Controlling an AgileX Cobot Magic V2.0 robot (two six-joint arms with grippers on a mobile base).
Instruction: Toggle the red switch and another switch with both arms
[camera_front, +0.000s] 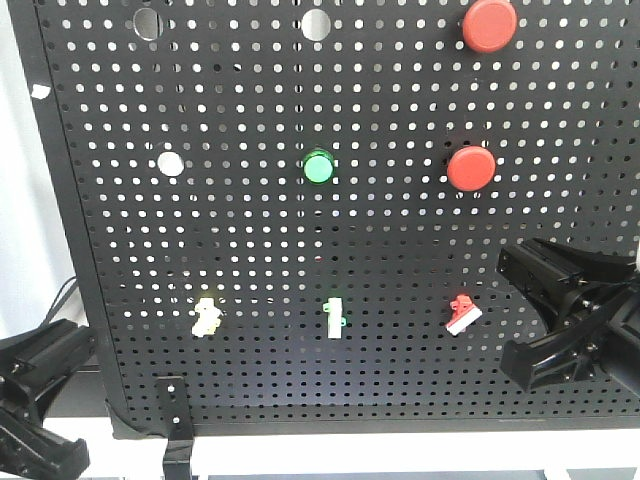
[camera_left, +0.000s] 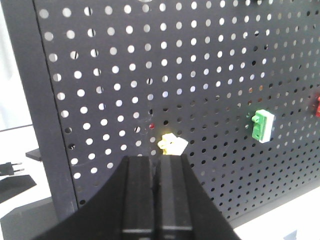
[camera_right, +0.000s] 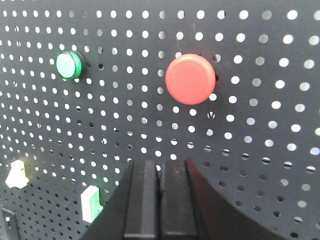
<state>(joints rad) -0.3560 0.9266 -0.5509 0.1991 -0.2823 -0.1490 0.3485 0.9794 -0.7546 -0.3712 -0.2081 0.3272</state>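
Observation:
The red switch (camera_front: 463, 313) is a tiny red toggle with a white tip, low on the right of the black pegboard (camera_front: 400, 240). The other switch, pale yellow (camera_front: 207, 317), sits low on the left. My left gripper (camera_left: 157, 159) is shut and empty, its tips well to the left of the yellow switch (camera_left: 172, 144), not touching it. My right gripper (camera_right: 160, 162) is also shut and empty, close to the board below a round red push button (camera_right: 190, 79). It hides the red switch in the right wrist view. In the front view it hangs right of the red switch (camera_front: 560, 320).
A green-and-white upright toggle (camera_front: 334, 318) stands between the two switches. A round green button (camera_front: 318, 167) and two red push buttons (camera_front: 470, 168) (camera_front: 489, 25) sit higher up. The board's black foot bracket (camera_front: 175, 420) stands on the white table.

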